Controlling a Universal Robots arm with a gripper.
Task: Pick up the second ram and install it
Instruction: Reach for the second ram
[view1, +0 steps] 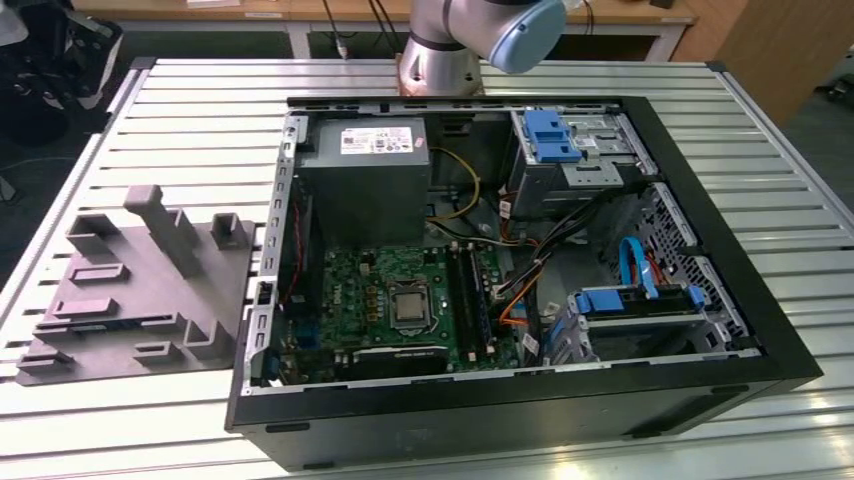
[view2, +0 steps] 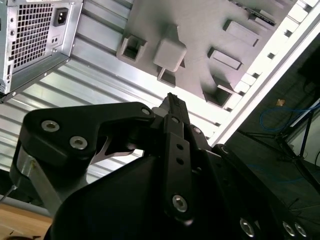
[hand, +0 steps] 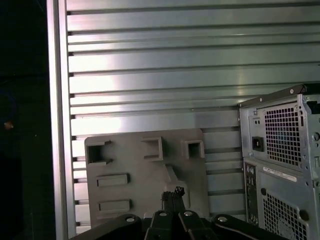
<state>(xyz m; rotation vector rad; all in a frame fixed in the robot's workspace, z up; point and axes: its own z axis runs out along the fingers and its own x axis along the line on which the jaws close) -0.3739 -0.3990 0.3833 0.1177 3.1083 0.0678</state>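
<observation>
The second ram stands in a slotted holder on the grey tray. In both wrist views my gripper (hand: 172, 194) (view2: 172, 102) hangs high above the grey moulded tray (hand: 145, 170) (view2: 200, 30). Its fingers are shut together with nothing between them. The tray (view1: 134, 290) lies on the slatted table at the exterior view's left, with raised blocks and pockets. Beside it lies the open computer case (view1: 787, 350) with the green circuit board (view1: 387, 295) inside. The board's long black slot strips (view1: 470, 295) run next to the processor socket.
The arm's base (view1: 447, 50) stands behind the case. A grey power box (view1: 363, 190) sits above the board, with drive cages and loose cables at the exterior view's right. The case's rear panel (hand: 280, 165) (view2: 35, 35) flanks the tray. The table edge (hand: 57, 125) borders dark floor.
</observation>
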